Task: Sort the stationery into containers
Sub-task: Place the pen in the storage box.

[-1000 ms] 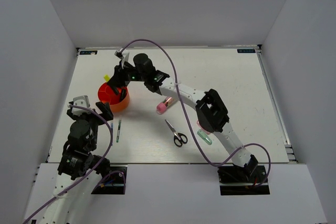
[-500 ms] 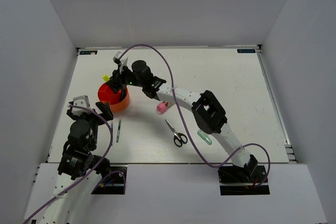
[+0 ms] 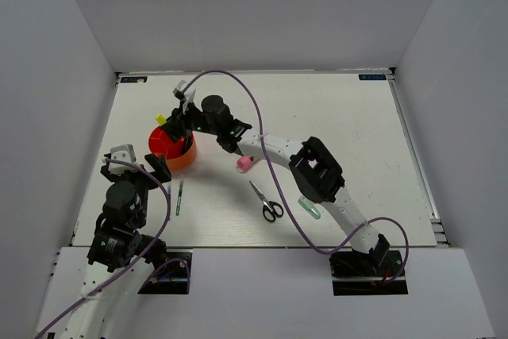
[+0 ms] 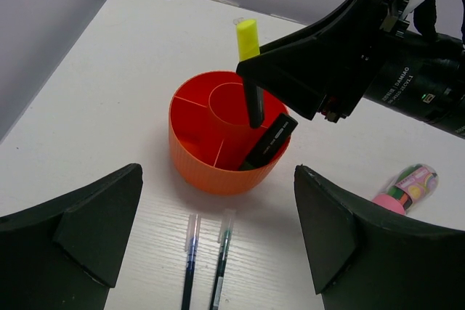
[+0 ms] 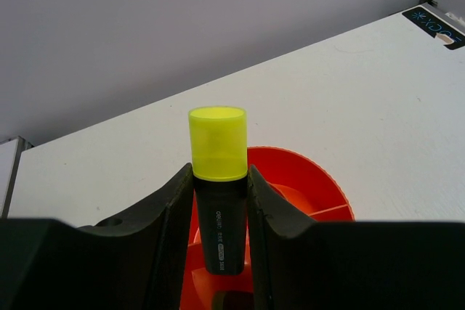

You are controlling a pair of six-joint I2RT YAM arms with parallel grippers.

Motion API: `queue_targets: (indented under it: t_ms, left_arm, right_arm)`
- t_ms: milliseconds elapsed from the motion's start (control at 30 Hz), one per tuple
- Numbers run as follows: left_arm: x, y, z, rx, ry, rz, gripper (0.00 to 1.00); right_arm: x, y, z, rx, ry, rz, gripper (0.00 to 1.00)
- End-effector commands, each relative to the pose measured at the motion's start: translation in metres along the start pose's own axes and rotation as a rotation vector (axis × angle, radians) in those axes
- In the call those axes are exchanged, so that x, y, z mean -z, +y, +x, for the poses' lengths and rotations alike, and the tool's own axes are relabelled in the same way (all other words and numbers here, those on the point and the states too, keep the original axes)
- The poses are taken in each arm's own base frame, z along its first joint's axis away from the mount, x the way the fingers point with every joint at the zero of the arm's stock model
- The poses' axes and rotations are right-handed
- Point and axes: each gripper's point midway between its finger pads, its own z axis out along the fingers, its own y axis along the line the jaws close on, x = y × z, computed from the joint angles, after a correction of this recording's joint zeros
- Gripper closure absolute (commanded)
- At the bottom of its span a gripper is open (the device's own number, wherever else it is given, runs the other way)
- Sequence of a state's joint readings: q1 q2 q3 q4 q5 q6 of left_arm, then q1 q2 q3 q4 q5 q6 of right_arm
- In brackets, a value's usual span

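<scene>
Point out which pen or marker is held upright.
The yellow-capped highlighter, gripped cap-up in the right pincer at the orange pot. The blue pen and green pen lie flat on the table; the black marker leans inside the pot.

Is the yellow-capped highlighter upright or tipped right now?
The highlighter is upright, cap up, clamped in the right gripper over the red-orange pot.

A white table [image 3: 341, 109] fills the middle of a plain booth, its surface showing faint plank lines. A pale grey back wall [image 3: 254, 13] rises behind it, with a matching left wall [image 3: 48, 77] and right wall [image 3: 468, 77] close on either side. Small dark labels [image 3: 135, 79] mark the far corners. What may be a metal rail [image 3: 435, 228] edges the right side. Light is soft and even, with weak shadows.
</scene>
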State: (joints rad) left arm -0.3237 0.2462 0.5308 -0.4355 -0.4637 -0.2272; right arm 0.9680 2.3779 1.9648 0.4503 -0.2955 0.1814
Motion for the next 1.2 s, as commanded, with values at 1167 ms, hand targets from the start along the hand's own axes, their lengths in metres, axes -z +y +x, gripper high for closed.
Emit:
queue_targets:
  t_ms: [1167]
  left_arm:
    - [-0.003, 0.006, 0.005, -0.01, 0.006, -0.034, 0.04]
  right_arm:
    - [0.009, 0.059, -0.025, 0.1, -0.003, -0.258, 1.0]
